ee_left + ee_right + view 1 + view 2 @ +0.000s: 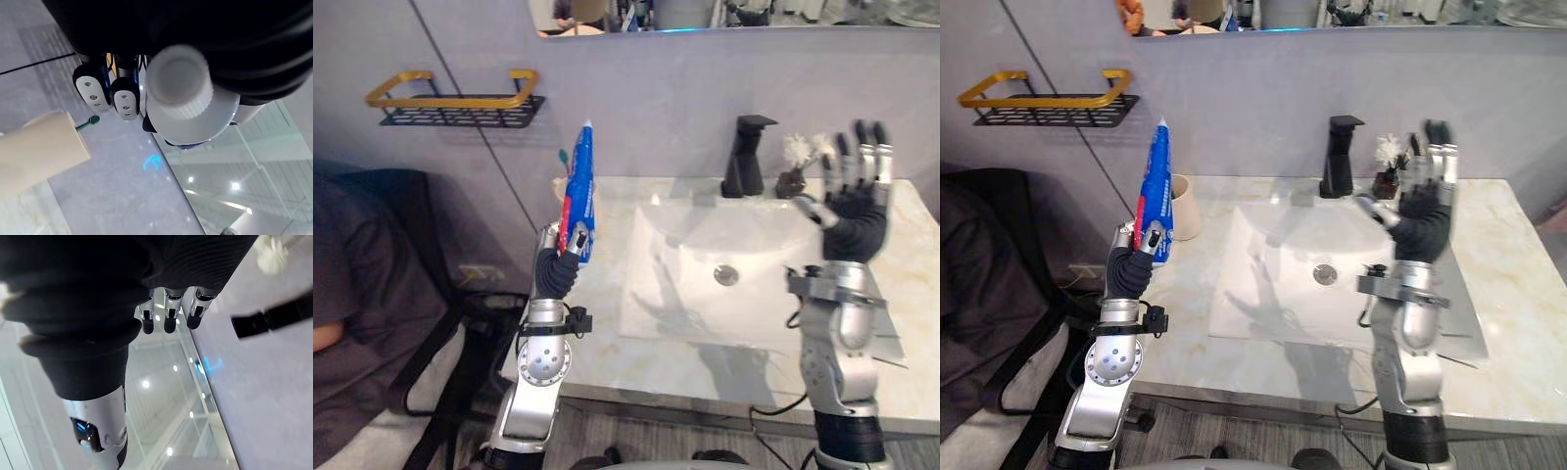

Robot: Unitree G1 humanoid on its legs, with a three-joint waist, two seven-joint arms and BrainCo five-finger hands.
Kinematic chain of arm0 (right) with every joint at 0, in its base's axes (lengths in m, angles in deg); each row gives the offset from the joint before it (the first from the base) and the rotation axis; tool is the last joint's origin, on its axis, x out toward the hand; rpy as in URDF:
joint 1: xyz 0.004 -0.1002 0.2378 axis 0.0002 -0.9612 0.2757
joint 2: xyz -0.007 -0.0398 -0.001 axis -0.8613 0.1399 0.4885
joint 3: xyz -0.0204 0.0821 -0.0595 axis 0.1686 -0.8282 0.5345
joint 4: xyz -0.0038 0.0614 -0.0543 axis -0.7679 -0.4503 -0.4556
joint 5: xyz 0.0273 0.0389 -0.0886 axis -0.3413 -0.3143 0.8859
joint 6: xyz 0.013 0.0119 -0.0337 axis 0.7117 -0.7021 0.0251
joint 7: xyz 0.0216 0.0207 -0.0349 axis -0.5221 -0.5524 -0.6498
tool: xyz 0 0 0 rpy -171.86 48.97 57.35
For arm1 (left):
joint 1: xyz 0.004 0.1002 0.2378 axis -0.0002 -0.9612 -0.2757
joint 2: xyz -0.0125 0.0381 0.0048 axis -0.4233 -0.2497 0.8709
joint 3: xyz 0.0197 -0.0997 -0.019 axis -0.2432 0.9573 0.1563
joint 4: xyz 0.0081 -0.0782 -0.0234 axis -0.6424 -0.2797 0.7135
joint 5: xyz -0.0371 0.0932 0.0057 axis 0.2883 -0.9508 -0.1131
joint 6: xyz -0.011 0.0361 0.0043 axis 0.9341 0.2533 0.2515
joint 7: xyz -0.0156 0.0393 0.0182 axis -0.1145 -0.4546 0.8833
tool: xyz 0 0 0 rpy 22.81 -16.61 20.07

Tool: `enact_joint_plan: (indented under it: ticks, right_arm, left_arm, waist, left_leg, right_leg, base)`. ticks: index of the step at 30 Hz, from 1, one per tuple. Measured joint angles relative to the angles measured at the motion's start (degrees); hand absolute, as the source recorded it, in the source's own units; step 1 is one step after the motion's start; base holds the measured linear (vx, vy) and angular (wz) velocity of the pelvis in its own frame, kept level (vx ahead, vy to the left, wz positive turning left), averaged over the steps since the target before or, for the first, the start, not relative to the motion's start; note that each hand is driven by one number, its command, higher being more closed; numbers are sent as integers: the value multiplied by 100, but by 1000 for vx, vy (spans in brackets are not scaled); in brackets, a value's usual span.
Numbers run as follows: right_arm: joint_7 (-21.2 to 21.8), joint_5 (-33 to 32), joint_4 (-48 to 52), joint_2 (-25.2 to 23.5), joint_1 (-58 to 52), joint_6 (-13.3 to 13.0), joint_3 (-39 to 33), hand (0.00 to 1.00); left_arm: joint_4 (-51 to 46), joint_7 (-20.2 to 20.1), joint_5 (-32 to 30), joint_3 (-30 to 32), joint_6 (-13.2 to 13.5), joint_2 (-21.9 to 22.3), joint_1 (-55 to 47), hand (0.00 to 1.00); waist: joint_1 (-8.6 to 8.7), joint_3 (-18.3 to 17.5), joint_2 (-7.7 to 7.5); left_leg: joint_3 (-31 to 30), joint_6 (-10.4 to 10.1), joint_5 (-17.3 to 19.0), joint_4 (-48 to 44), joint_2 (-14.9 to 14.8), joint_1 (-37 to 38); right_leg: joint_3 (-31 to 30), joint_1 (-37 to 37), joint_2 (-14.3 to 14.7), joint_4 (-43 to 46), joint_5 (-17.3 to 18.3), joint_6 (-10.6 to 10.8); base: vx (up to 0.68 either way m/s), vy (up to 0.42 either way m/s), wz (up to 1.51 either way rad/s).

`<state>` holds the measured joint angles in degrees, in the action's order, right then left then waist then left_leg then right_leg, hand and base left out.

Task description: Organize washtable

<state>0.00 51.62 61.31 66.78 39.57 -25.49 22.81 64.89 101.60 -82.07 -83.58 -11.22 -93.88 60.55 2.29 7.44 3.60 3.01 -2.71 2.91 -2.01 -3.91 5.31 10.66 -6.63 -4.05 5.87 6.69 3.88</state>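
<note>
The left hand (560,262), at centre left of the eye views, has its fingers (90,93) curled round a blue toothpaste tube (579,191) and holds it upright above the left edge of the counter (602,304). The tube's white ribbed cap (181,81) sits at the lower end, by the wrist, and its flat end points up toward the wall. Just behind the tube a beige cup (1185,206) stands on the counter's back left corner, and a toothbrush with a green head (93,120) sticks out of it.

The right hand (854,204) is raised at centre right with its fingers pointing up, straight and spread, holding nothing. It hangs over the right side of the white sink (675,255). Behind it a black faucet (744,157) stands at the sink's back rim, with a small dark pot of white flowers (798,162) just to its right. At the upper left of the frame, a black wire shelf with a gold rail (455,103) hangs on the grey wall.
</note>
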Motion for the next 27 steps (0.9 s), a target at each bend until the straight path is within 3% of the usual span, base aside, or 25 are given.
enact_joint_plan:
  ticks: [8, 13, 17, 27]
  right_arm:
    - [173, -677, -675, -216, 719, 247, 1315, 0]
    - [245, -1060, -913, -280, 997, 369, 1670, 0]
    - [323, -1613, -1173, -289, 1181, 412, 2069, 0]
    - [413, -3137, -1568, -144, 1351, 403, 2454, 0]
  left_arm:
    - [-63, 97, -152, -740, -33, -44, 156, 100]
    - [-35, 86, -264, -1124, -101, -178, 349, 100]
    - [232, 55, -409, -1469, -101, -296, 687, 100]
    - [830, -54, -569, -1914, -180, -631, 1356, 100]
  waist:
    - [-150, -44, -56]
    - [-177, -58, -73]
    - [-163, -229, -86]
    - [-152, -261, -96]
  left_leg:
    - [-179, 47, -176, 213, 81, -59]
    - [-190, 51, -221, 241, 97, -77]
    - [-197, 52, -389, 482, 97, -72]
    - [-127, 46, -533, 620, 108, -87]
  right_leg:
    - [205, -119, -52, -375, -197, 4]
    - [221, -123, -66, -433, -266, -16]
    - [229, -94, -51, -614, -408, -22]
    - [160, -18, 14, -809, -647, -11]
  base:
    - [-5, 7, 15]
    - [-42, 4, 3]
    - [-56, -5, 1]
    - [-75, -3, -6]
